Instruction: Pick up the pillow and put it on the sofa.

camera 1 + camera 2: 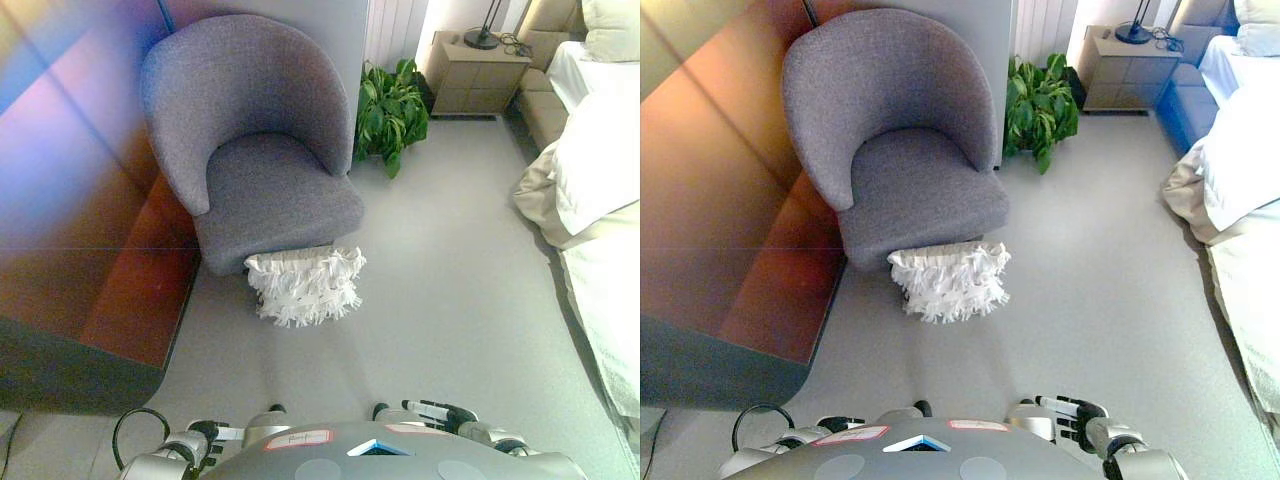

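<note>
You have the pillow [305, 286] lying on the floor [450, 300], a white fringed cushion leaning against the front base of the grey armchair [255, 150] that serves here as the sofa. Its top edge touches the chair's lower front, and its seat is bare above it.

Your left hand [205, 436] sits low at the bottom edge of the view, well apart from the pillow; white and black parts of it show beside the arm, and its fingers are spread. Your right hand [1072, 413] is also at the bottom edge, on the right, holding nothing; its black-tipped white fingers appear to lie fairly straight and point left, though the view of them is partial.

To the right of the chair you see a green potted plant [390, 112] standing against the wall. Behind it, further back, a wooden nightstand [478, 72] carries the base of a dark lamp [482, 38]. A bed [600, 190] with white bedding runs down the right side, its covers hanging to the floor. A reddish-brown wooden panel [730, 200] fills the left side next to the chair.
</note>
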`<state>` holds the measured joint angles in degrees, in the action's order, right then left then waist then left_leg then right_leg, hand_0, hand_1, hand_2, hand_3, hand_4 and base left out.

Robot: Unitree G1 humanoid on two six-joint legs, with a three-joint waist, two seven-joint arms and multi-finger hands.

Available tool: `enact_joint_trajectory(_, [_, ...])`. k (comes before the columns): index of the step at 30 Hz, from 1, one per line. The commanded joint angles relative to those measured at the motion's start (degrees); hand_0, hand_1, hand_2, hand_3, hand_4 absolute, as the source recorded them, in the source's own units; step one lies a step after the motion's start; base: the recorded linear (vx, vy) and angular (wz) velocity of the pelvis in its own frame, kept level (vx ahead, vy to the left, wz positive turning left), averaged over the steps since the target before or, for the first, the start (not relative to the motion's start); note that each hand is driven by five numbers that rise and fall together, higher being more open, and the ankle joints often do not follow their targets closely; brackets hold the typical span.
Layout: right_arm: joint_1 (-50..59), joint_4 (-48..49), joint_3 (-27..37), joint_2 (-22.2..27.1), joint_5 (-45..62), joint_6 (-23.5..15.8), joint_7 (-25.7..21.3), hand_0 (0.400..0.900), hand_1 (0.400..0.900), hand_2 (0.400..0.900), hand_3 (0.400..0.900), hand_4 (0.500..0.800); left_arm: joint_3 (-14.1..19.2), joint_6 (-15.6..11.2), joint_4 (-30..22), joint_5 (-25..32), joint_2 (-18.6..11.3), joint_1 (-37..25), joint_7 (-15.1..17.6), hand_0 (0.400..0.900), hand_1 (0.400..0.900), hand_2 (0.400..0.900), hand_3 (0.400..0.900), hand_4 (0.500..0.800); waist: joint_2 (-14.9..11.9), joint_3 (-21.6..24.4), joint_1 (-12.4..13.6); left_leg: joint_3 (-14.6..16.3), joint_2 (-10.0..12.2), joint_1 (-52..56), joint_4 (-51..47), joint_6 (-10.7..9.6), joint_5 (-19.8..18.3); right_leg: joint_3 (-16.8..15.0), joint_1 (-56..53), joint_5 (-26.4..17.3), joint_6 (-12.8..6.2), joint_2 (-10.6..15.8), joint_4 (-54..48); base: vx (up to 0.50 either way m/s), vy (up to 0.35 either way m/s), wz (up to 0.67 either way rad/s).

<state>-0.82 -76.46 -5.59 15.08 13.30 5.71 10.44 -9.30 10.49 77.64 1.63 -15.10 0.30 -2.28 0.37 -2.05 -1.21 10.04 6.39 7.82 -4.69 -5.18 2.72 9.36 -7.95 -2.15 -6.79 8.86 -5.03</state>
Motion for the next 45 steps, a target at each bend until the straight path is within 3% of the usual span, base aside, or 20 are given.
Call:
enact_joint_trajectory(1, [4.98, -3.55, -1.47, -1.17, -0.43, -0.31, 0.16, 0.900, 0.900, 0.900, 0.900, 0.800, 0.31, 0.97, 2.79, 2.56, 1.14, -4.43, 2.30, 0.900, 0.900, 0.900, 0.900, 0.800, -1.10, -2.77, 1.15, -1.24, -0.98, 0.53, -0.31, 2.73, -1.87, 2.13, 0.21, -1.92, 0.00, 0.87, 0.59, 0.00, 0.000, 0.00])
enact_joint_trajectory(27, [5.19, -3.22, -2.11, -0.69, -1.55, -0.34, -2.41, 0.900, 0.900, 0.900, 0.900, 0.800, -0.65, 1.05, 2.46, 1.70, 1.21, -4.23, 0.14, 0.900, 0.900, 0.900, 0.900, 0.800, -1.06, -3.77, 1.38, -1.93, -0.96, 0.39, -0.31, 2.69, -1.67, 2.34, 0.10, -1.71, 0.36, 0.58, 0.49, 0.00, 0.004, 0.02])
enact_joint_trajectory(34, [7.14, -1.66, -2.70, -0.08, -1.60, -0.05, -2.61, 0.900, 0.900, 0.900, 0.900, 0.800, -0.39, 1.92, 2.71, 2.11, 1.70, -4.95, -0.13, 0.900, 0.900, 0.900, 0.900, 0.800, -1.68, -5.18, 1.95, -2.18, -2.38, -1.34, 5.11, 3.43, -3.72, 0.66, 0.84, -2.26, 0.13, 2.63, 1.93, 0.01, 0.153, -0.05])
enact_joint_trajectory(37, [8.04, -0.43, -2.57, 0.27, -2.19, 0.47, -2.88, 0.900, 0.900, 0.900, 0.900, 0.800, -0.19, 2.38, 2.93, 2.09, 1.45, -5.25, -0.98, 0.900, 0.900, 0.900, 0.900, 0.800, -1.54, -5.84, 1.94, -2.10, -3.84, -1.98, 6.77, 5.03, -5.13, -0.66, 2.13, -1.49, -0.72, 4.70, 5.91, 0.06, 0.256, -0.09])
enact_joint_trajectory(40, [8.29, -0.04, -2.21, 0.41, -2.53, 1.45, -3.30, 0.900, 0.900, 0.900, 0.900, 0.800, -0.20, 2.54, 2.94, 2.02, 0.83, -5.46, -1.00, 0.900, 0.900, 0.900, 0.900, 0.800, -0.59, -6.68, 1.40, -1.29, -4.46, -2.49, 7.89, 6.72, -5.54, -1.81, 5.64, -1.76, 0.00, 6.45, 17.26, 0.07, 0.257, 0.01])
enact_joint_trajectory(42, [7.58, 0.16, -1.84, 0.57, -1.93, 1.66, -3.71, 0.900, 0.900, 0.900, 0.900, 0.800, -0.95, 2.94, 3.06, 1.67, 0.37, -5.78, -0.87, 0.900, 0.900, 0.900, 0.900, 0.800, 0.02, -7.27, 0.28, -1.99, -4.90, -2.61, 8.15, 7.50, -5.74, -4.07, 10.55, -4.00, 0.62, 6.08, 26.00, 0.13, 0.246, 0.40])
enact_joint_trajectory(45, [6.47, -0.25, -1.30, 1.00, -0.50, 1.76, -3.44, 0.900, 0.900, 0.900, 0.900, 0.800, -2.11, 3.16, 3.28, 2.03, -0.20, -6.34, -0.84, 0.900, 0.900, 0.900, 0.900, 0.800, -0.59, -8.06, -2.11, -4.63, -5.98, -0.94, 7.76, 7.71, -6.98, -6.42, 16.78, -7.38, 0.83, 5.09, 25.50, 0.26, 0.114, 0.69])
